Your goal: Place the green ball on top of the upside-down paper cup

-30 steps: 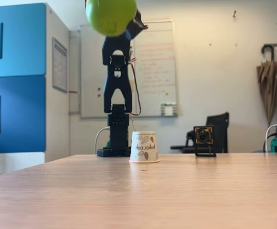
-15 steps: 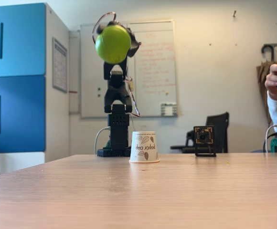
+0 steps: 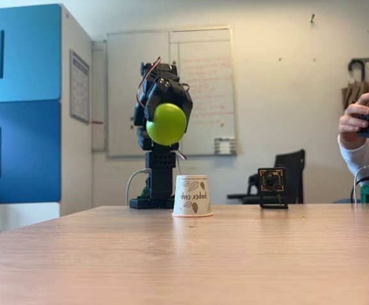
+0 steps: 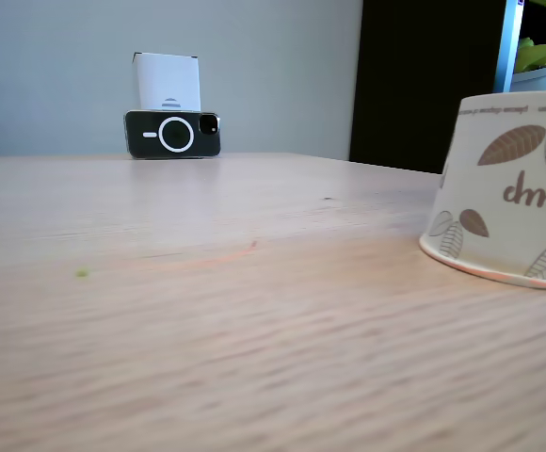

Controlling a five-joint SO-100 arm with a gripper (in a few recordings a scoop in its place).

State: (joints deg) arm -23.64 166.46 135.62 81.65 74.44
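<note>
So here we've got the green ball (image 3: pixel 167 124) up in the air, clamped in the black pincer (image 3: pixel 165 114) at the end of the arm. We can see the pincer wrapped around the top and back of the ball, so it's closed on it, with the fingers themselves showing on both sides of it.

The paper cup (image 3: pixel 192 196) sits upside down on the wooden worktop (image 3: pixel 184 254), wide rim down, leaf print and flipped lettering facing us. In a fixed view the ball hangs above the cup and a bit to the left of it, clearly apart, nothing touching. From the low side camera we get the cup (image 4: pixel 506 207) up close at the right edge, flat bottom facing up and bare.

By our read this is the carry step: ball is held, not yet placed. Next move probably needs the ball shifted right in that view until it's centred over the cup, then eased down onto the flat top before letting go. We can't judge depth from 1 front view, so lining it up front to back is the tricky bit. The ball looks about as wide as the cup top, so an off-centre drop could easily roll off.
</note>
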